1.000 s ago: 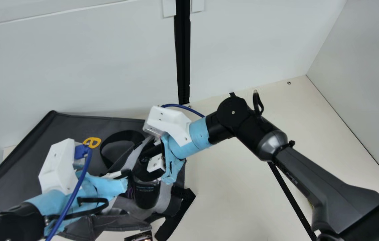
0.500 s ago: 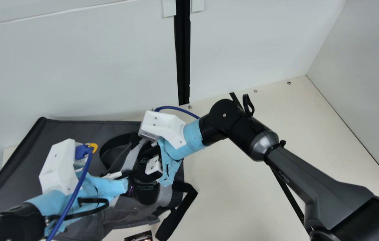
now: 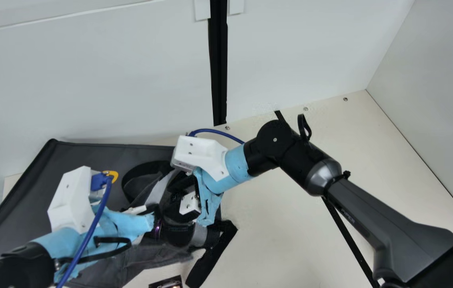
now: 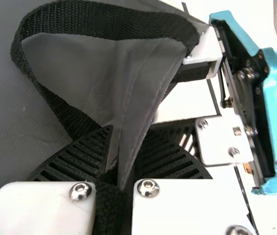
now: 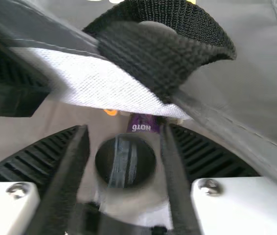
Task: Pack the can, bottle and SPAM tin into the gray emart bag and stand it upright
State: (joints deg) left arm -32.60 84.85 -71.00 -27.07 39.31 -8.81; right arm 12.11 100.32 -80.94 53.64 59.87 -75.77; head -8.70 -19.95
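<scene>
In the main view, the gray fabric emart bag (image 3: 98,156) rests on the cream counter (image 3: 282,224), with part of a yellow letter (image 3: 112,177) and a black webbing handle (image 3: 146,164) showing. My left tool (image 3: 138,223) and my right tool (image 3: 188,203) face each other over its mouth; from this side the grips are mostly hidden.

The left wrist view settles one of them: the black ribbed fingers (image 4: 77,156) are closed on a fold of gray fabric and black strap at the bag's rim. It also catches my right tool from the side, its parts reaching behind that fold.

The right wrist view looks into the mouth, past a pale woven band (image 5: 94,83). The right fingers (image 5: 204,154) stand well apart. Between them is a black round end (image 5: 125,161) above a pale, blurred body, which looks like the bottle; whether they touch it, I can't tell. Beyond it, inside the bag, is a purple can (image 5: 143,123) with white print. In the main view that can is just a purple glint beside a dark rounded shape.

A small dark printed item (image 3: 166,282) sits at the main view's bottom edge, cut off; I can't tell whether it is the SPAM tin.
</scene>
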